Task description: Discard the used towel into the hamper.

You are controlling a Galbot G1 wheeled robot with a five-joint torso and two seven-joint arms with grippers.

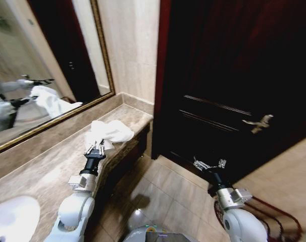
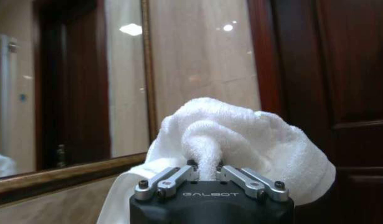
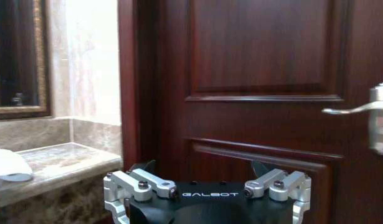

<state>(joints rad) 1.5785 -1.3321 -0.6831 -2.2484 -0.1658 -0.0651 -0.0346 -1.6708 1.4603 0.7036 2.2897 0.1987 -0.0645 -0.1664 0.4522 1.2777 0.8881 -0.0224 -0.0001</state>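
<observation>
White crumpled terry towel [image 1: 108,133] is left of centre in head view above beige marble vanity counter [image 1: 47,171], near counter's far end, held up by left gripper [image 1: 95,149]. Left wrist view: left gripper fingers [image 2: 172,179] pinched on fold of towel, cloth bunched above them. Right gripper [image 1: 208,164] hangs lower centre-right over tiled floor, before dark red wooden door [image 1: 234,75]; in right wrist view jaws spread wide, nothing between. Dark red-brown wire hamper [image 1: 274,219] at lower right corner, behind right arm. Gold-framed mirror [image 1: 42,65] upper left.
</observation>
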